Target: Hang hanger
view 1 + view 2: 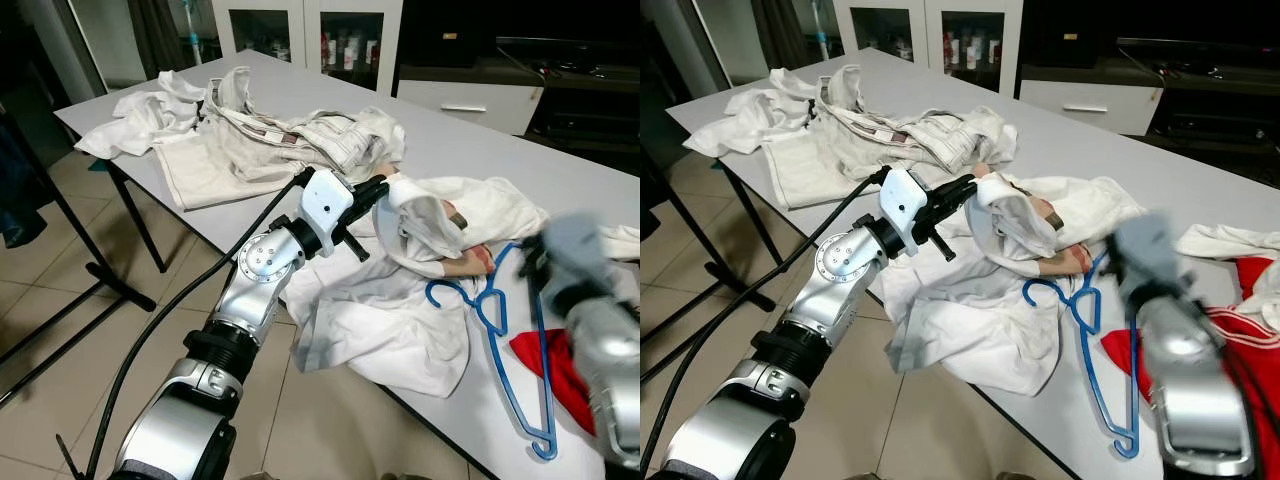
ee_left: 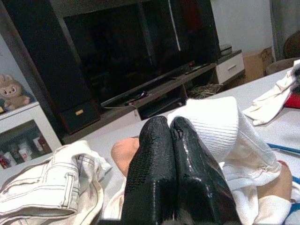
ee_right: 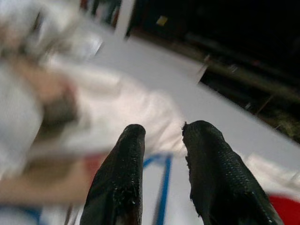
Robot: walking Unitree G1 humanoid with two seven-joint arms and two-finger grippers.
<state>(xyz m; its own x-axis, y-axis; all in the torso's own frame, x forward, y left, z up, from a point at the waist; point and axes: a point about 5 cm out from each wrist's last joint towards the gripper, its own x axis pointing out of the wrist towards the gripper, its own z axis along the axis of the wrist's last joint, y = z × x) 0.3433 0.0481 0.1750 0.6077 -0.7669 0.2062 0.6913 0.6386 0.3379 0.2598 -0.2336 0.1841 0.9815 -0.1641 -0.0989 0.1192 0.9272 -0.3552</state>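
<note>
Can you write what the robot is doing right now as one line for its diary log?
left gripper: shut on white garment, lifting its collar | right gripper: open, above blue hanger | hanger: flat on table

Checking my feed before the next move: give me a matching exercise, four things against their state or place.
Things:
1. left hand
2. right hand
3. blue hanger
4. red cloth

States:
A. lying flat on the table, ungripped
B. open, above the hanger
C. shut on the white garment
D. partly under the hanger, near the table edge

Pairs: 1-C, 2-B, 3-A, 4-D
</note>
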